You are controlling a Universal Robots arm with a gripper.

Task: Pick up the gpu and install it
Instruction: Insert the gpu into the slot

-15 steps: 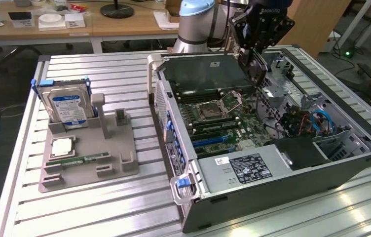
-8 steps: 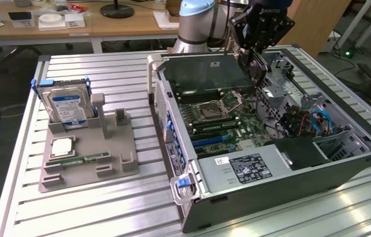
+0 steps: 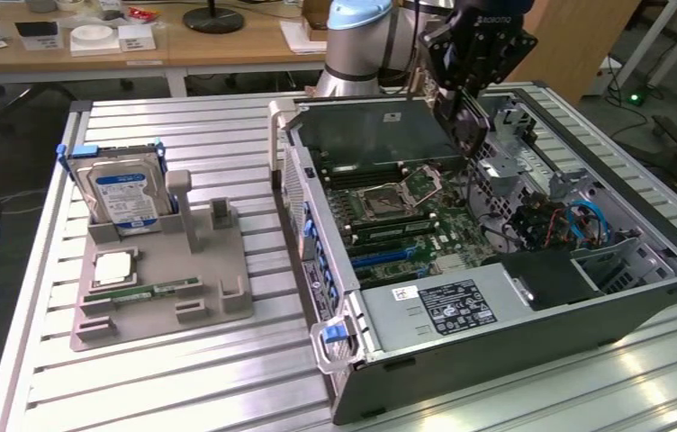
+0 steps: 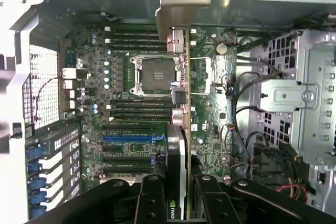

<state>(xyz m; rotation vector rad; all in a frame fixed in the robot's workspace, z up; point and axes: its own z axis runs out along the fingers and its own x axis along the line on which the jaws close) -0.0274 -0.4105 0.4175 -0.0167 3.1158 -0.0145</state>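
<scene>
Slatted table (image 3: 183,126), open case (image 3: 507,355) — jaws part-closed on gpu (image 4: 176,150), held above motherboard (image 4: 207,129); install step — seating likely needs slot alignment.

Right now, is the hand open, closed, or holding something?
The hand is closed on the gpu, holding it above the open computer case.
</scene>
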